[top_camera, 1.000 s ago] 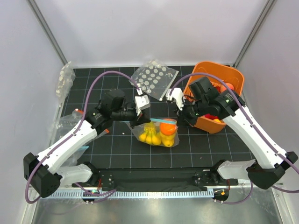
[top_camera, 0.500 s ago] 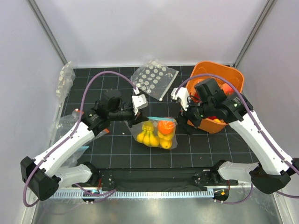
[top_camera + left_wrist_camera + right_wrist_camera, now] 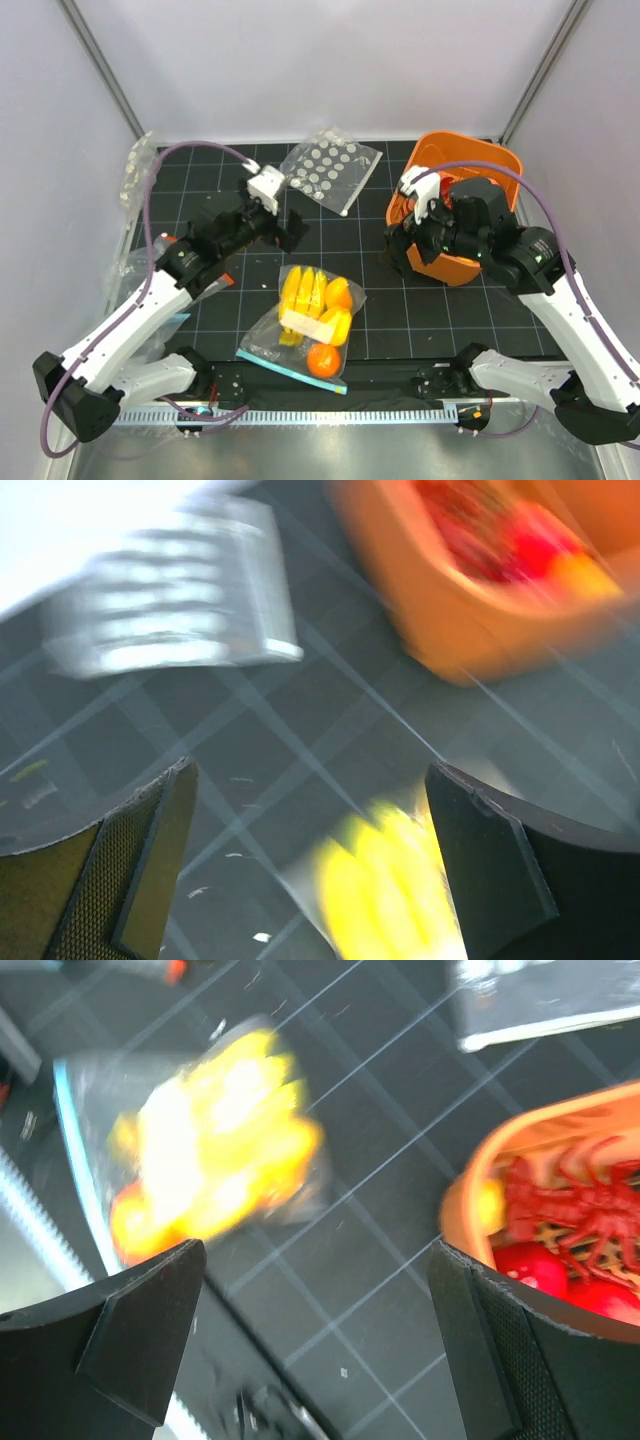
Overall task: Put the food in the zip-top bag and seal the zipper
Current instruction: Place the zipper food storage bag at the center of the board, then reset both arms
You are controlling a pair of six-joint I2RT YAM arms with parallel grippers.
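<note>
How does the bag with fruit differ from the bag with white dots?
The fruit bag bulges with yellow and orange fruit; the dotted bag looks flat and empty. The fruit bag has a light-blue strip along one edge; the dotted bag has white dots. Both are clear plastic and lie on the black mat.

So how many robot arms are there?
2. The left arm reaches over the left of the mat; the right arm is by the orange bin. None seem hidden.
</note>
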